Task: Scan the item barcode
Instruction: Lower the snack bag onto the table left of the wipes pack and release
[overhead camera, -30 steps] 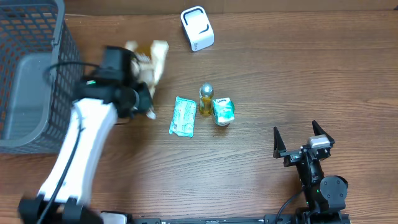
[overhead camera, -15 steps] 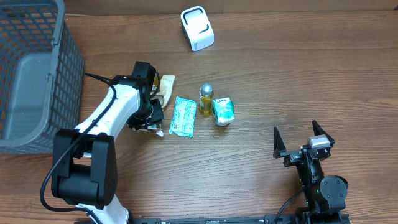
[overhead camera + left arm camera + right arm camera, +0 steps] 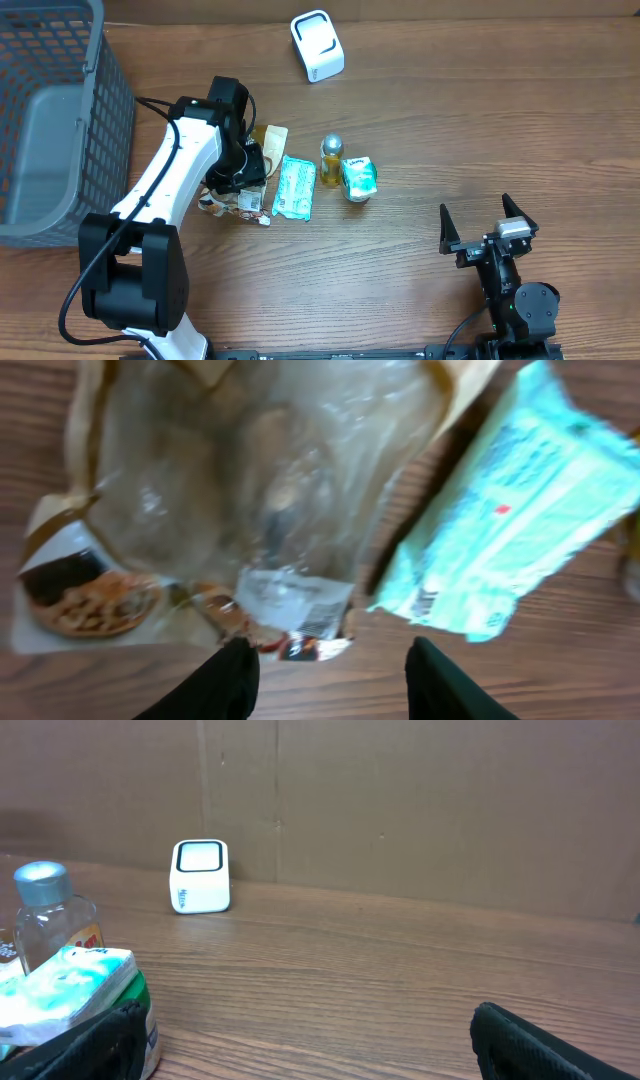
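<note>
While the left tool hangs just above the clear snack bag, its two dark fingers stand apart with nothing between them, so the bag is not gripped. It lies flat on the wooden surface, just beside the teal packet on that packet's left. The right tool waits near the front edge, well apart from every item, with its jaws wide and empty.

The white scanner stands at the far side of the surface, well apart from the bag, and no item is held up to it. As a judgement, the scan itself is not under way at this moment. The bag needs a grip, a carry to the scanner and a turn of its code toward the window. Whether any item has already been scanned, the pictures cannot say. The grey basket at the left looks empty as far as it shows.

Little writing can be read. In the left wrist view, the bag carries a picture of brown snack pieces at one corner and a white label with dark print, too blurred to read. The teal packet shows a small barcode near its lower corner and a red mark, its lettering unreadable. The bottle has a yellow label, and the small green pack beside it has white print; both are illegible.
</note>
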Robot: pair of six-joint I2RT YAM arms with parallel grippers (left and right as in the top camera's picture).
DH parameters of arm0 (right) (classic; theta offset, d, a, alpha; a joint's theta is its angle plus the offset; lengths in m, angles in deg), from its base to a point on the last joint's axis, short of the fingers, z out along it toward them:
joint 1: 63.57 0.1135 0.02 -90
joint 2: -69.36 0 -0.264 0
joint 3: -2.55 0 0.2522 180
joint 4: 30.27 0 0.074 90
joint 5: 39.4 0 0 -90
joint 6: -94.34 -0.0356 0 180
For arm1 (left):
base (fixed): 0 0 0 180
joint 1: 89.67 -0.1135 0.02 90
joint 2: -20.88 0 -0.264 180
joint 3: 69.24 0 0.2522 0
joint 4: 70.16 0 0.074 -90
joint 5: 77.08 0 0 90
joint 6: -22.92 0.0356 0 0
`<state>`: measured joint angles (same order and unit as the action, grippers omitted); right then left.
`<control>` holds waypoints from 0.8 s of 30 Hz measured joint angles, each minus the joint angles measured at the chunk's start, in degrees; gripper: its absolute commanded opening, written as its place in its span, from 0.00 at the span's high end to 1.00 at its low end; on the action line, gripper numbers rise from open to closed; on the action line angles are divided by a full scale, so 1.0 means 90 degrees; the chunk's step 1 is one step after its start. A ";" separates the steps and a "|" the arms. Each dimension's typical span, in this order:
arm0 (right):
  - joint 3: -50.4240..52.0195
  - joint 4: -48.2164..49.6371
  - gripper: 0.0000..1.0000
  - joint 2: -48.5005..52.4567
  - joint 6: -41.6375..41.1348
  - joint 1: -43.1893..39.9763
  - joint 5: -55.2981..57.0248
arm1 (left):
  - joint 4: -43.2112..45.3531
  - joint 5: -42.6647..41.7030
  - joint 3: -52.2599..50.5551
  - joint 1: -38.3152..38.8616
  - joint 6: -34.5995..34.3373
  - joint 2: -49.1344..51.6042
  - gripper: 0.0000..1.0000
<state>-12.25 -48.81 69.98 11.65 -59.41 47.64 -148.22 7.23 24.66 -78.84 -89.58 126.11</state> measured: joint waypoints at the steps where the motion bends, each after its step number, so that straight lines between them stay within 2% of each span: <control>1: 0.0000 0.0002 0.00 0.0000 0.0000 0.0000 0.0000 | -0.0010 0.0078 0.0000 0.0000 0.0002 0.0000 0.56; 13: 0.0000 0.0000 0.00 0.0000 0.0000 0.0000 0.0002 | 0.0532 0.0670 -0.0486 -0.0005 0.0024 0.0000 0.59; 20: 0.0000 0.0002 0.00 0.0000 0.0000 0.0000 0.0002 | 0.0940 0.0721 -0.0993 -0.0005 0.0027 0.0000 0.46; 24: 0.0000 0.0000 0.00 0.0000 0.0000 0.0000 0.0002 | 0.1161 0.0704 -0.1209 -0.0005 0.0027 0.0000 0.44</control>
<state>-12.25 -48.81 69.98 11.65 -59.41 47.66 -137.77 13.56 13.77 -78.88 -89.34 126.11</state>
